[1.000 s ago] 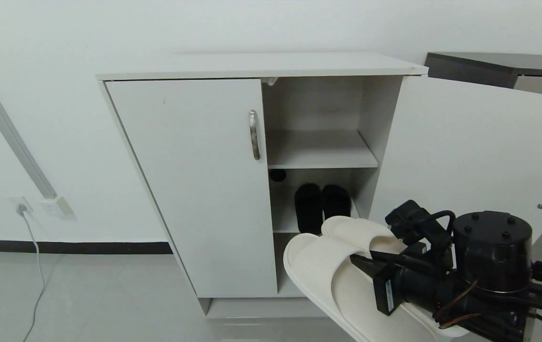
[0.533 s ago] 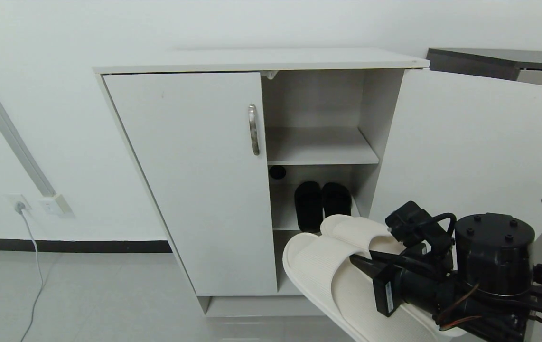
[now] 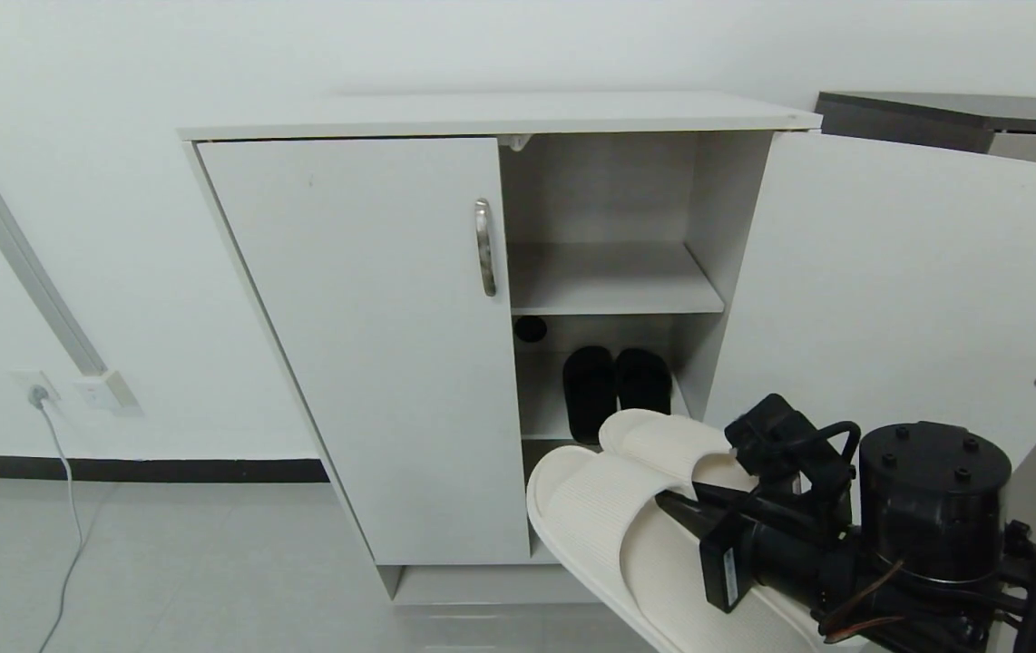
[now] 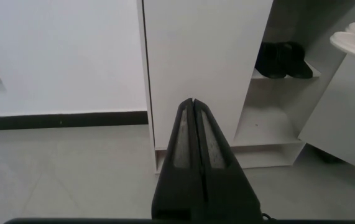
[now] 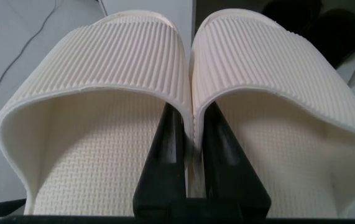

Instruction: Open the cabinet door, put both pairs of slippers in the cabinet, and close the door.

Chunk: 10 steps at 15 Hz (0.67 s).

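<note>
Step in hand: second pair going in. Right gripper (image 3: 686,501) is clamped on the two inner side walls of the white slippers (image 3: 613,512), which sit side by side with toes toward the cabinet (image 3: 500,113), just outside its front edge and above the level of the middle shelf (image 3: 541,422). Black slippers (image 3: 616,392) are already on that shelf, toward its right edge. Right door (image 3: 890,290) is swung wide and left door (image 3: 364,345) is shut, so only the right half is open. Left gripper (image 4: 193,106) is closed on nothing, out in front and well apart. Next move, I'd say: raise them and push straight in onto the empty upper shelf. Opening looks barely wider than the pair, so watch the left door's edge, the right side wall and the upper shelf's front edge. Door closing comes after.
</note>
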Motion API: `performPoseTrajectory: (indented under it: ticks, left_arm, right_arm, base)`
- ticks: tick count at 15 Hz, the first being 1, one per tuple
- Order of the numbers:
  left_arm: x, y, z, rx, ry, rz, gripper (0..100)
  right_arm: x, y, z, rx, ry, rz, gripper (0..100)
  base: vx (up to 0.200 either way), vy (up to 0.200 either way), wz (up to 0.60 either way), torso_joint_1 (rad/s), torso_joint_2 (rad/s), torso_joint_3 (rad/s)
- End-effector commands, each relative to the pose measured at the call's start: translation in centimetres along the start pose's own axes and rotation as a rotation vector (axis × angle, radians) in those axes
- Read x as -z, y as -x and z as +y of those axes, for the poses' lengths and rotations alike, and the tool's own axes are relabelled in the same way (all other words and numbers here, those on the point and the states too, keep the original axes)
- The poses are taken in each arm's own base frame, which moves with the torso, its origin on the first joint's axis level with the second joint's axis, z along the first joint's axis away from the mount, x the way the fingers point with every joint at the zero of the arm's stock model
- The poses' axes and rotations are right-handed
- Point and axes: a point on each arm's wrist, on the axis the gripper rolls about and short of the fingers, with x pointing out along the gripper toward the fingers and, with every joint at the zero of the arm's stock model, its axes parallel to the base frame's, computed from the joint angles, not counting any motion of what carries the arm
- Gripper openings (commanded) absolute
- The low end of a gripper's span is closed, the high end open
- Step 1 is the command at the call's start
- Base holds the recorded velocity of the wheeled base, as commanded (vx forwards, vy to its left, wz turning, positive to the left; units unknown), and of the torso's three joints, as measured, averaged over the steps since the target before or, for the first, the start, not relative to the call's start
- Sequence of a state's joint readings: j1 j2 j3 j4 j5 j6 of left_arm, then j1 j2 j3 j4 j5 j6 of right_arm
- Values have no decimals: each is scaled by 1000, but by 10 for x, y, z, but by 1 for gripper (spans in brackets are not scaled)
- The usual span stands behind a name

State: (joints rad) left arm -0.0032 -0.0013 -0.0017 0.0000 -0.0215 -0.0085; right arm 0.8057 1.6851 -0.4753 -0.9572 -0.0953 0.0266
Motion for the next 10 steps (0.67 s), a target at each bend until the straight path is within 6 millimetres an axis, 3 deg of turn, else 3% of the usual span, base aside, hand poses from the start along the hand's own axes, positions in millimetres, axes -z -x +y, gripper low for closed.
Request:
performPoseTrajectory:
  ticks: [1,2,7,10]
  left_arm:
    - [0,0,0,0,1,1,0]
    - [0,0,0,0,1,0,0]
    - [0,0,0,0,-1,1,0]
    - [0,0,0,0,-1,1,0]
  right_arm:
    - [6,-2,2,-10,10,21,0]
    - [7,-2,2,-16,10,21,0]
    - [13,-10,6,-19,30,3,0]
    - [1,-43,20,138,-19,-87,0]
  base:
    - [0,0,0,0,0,0]
    - [0,0,-600,2,2,2]
    - [0,0,0,0,0,0]
    - [0,0,0,0,0,0]
